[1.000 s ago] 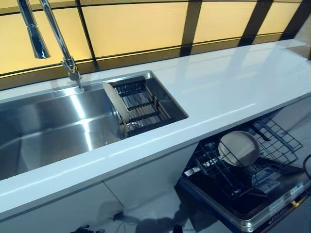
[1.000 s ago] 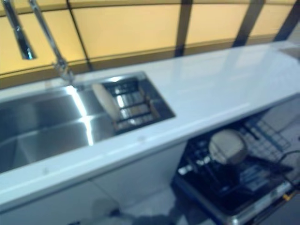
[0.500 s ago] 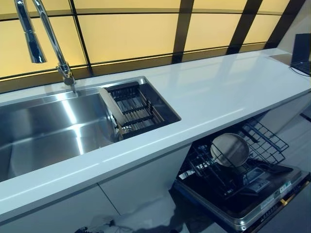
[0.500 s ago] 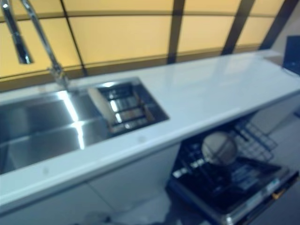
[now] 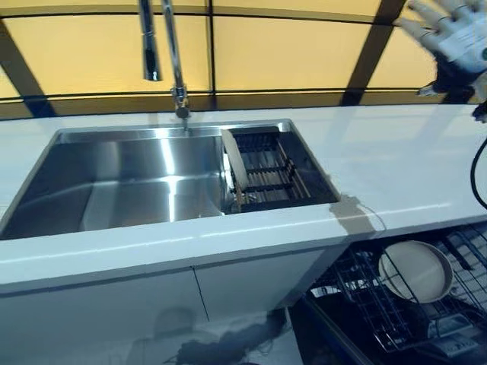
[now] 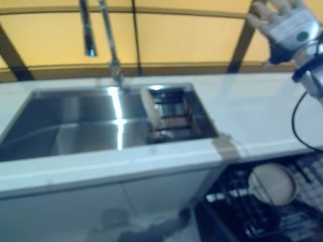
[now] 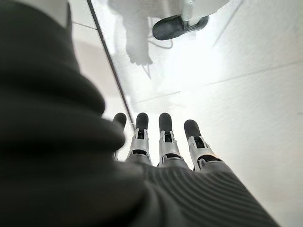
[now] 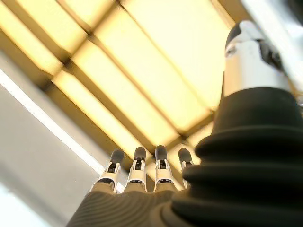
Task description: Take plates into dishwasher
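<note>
Here, a white countertop (image 5: 396, 175) with a steel sink (image 5: 137, 179) fronts yellow panels; the plate (image 5: 415, 271) stands in the dishwasher rack (image 5: 365, 304) lower right, while the right hand (image 5: 456, 34), upper right, and left hand (image 7: 161, 146) are spread, empty.

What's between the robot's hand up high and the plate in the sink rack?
Only bare white countertop. In the left eye view the right hand is raised open above the counter, and nothing stands between it and the plate leaning in the sink rack.

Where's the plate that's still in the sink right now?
In the eye views, the plate stands on edge at the left end of the drying rack in the sink's right part, right of the faucet.
</note>
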Tool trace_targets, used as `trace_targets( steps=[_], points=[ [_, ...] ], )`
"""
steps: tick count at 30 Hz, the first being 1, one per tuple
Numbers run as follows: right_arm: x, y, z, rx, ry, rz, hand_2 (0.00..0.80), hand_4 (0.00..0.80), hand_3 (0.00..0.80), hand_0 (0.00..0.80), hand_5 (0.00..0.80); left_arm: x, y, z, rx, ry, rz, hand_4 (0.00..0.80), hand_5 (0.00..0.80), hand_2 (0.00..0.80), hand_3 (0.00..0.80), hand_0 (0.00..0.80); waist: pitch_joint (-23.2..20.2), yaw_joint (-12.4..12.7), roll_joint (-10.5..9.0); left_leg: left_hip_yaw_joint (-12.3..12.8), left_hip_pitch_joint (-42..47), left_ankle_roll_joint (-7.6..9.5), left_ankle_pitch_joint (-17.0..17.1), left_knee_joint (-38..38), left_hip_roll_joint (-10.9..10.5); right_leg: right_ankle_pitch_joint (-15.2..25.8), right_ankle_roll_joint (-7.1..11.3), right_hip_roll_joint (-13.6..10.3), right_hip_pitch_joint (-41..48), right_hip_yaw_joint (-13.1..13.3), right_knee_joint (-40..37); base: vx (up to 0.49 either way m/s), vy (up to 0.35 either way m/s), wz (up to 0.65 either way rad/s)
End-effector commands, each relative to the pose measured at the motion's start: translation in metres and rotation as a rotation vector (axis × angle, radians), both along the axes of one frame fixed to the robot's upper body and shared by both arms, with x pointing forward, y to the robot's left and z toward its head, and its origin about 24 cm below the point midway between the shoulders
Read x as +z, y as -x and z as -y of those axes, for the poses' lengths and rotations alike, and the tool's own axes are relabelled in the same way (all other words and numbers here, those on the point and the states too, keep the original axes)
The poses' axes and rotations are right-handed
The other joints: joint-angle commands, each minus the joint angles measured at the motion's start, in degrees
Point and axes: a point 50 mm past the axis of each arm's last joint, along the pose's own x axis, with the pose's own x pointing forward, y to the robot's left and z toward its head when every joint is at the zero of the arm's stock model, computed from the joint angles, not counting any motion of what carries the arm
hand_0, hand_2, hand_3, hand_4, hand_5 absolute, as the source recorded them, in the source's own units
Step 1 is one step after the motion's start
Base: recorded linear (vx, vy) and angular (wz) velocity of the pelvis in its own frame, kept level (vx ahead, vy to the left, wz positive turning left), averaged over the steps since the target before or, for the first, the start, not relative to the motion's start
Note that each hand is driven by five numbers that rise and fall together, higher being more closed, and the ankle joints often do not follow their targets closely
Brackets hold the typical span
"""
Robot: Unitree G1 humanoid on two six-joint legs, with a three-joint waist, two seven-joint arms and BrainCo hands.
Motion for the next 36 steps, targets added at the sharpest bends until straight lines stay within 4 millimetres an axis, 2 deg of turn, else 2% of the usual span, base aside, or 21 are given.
trace_targets(
  steps=[1,6,12,16,26,36],
  points=[
    [0.04,0.016,-0.014,0.006,0.077,0.114,0.0,0.0,0.0,0.0,0.0,0.01,-0.017,-0.016,-0.014,-0.065,0.033,0.0,0.0,0.0,0.0,0.0,2.38,2.04,-2.75,-2.21,-0.7,2.26,-3.45,-0.2,-0.24,-6.42,3.46,-0.8,4.56,-2.48,0.19,0.03,0.009,0.28],
    [0.036,0.012,-0.039,0.049,0.151,0.074,0.0,0.0,0.0,0.0,0.0,0.01,-0.009,-0.022,-0.013,-0.077,0.024,0.0,0.0,0.0,0.0,0.0,3.29,3.91,-3.49,-4.44,-2.1,1.94,-2.68,-0.2,-0.72,-6.65,3.24,-0.7,4.79,-4.61,0.19,0.049,0.017,0.2],
    [0.046,0.008,-0.061,0.044,0.23,0.094,0.0,0.0,0.0,0.0,0.0,0.017,-0.024,-0.027,-0.028,-0.07,0.074,0.0,0.0,0.0,0.0,0.0,6.73,5.8,-3.99,-6.34,-5.78,1.9,-1.62,-0.2,-1.03,-6.15,3.01,-0.51,2.62,-6.1,0.19,-0.037,0.014,0.2],
    [0.049,0.009,-0.073,0.055,0.247,0.103,0.0,0.0,0.0,0.0,0.0,0.018,-0.024,-0.028,-0.013,-0.069,0.09,0.0,0.0,0.0,0.0,0.0,8.51,6.68,-4.08,-7.25,-6.56,1.81,-2.01,-0.2,-1.21,-6.36,2.98,0.02,1.98,-5.57,0.19,-0.005,0.02,0.1],
    [0.038,0.005,-0.088,0.063,0.283,0.047,0.0,0.0,0.0,0.0,0.0,0.022,-0.027,-0.035,0.003,-0.089,0.118,0.0,0.0,0.0,0.0,0.0,10.16,7.44,-4.97,-7.53,-7.21,2.5,-2.24,-0.2,-1.43,-5.87,3.28,-0.06,1.2,-5.89,0.19,-0.003,0.014,0.02],
    [0.029,-0.003,-0.087,0.038,0.299,0.003,0.0,0.0,0.0,0.0,0.0,0.026,-0.032,-0.039,-0.006,-0.098,0.141,0.0,0.0,0.0,0.0,0.0,10.62,7.35,-5.89,-7.02,-7.36,2.73,-2.63,-0.2,-0.98,-5.78,3.43,0.31,0.7,-5.77,0.19,-0.001,-0.003,0.0]
  ],
)
